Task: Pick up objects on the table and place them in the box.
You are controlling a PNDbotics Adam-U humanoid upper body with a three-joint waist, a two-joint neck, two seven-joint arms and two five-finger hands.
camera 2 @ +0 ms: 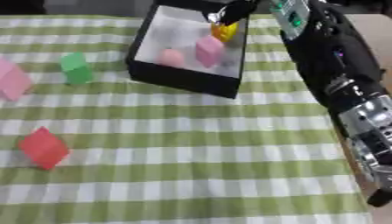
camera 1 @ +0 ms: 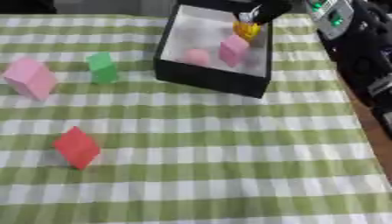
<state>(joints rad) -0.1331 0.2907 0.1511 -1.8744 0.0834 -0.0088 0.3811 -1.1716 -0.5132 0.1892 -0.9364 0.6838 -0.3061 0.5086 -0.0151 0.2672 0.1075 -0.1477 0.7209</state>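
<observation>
A black box [camera 1: 211, 79] with a white inside stands at the back middle of the table, tilted askew. In it lie a pink block [camera 1: 233, 50] and a smaller pale pink piece [camera 1: 197, 57]. A yellow object [camera 1: 246, 29] sits at the box's far right corner, right under my right hand [camera 2: 233, 11], which reaches in over the right rim. On the cloth to the left are a large pink block [camera 1: 30, 78], a green block [camera 1: 102, 68] and, nearer to me, a red block [camera 1: 76, 146]. My left hand shows in neither view.
My right arm [camera 2: 344, 87] runs along the table's right side, from the lower right up to the box. A green and white checked cloth [camera 1: 214, 175] covers the table. The cloth's right edge [camera 1: 371, 127] lies beside the arm.
</observation>
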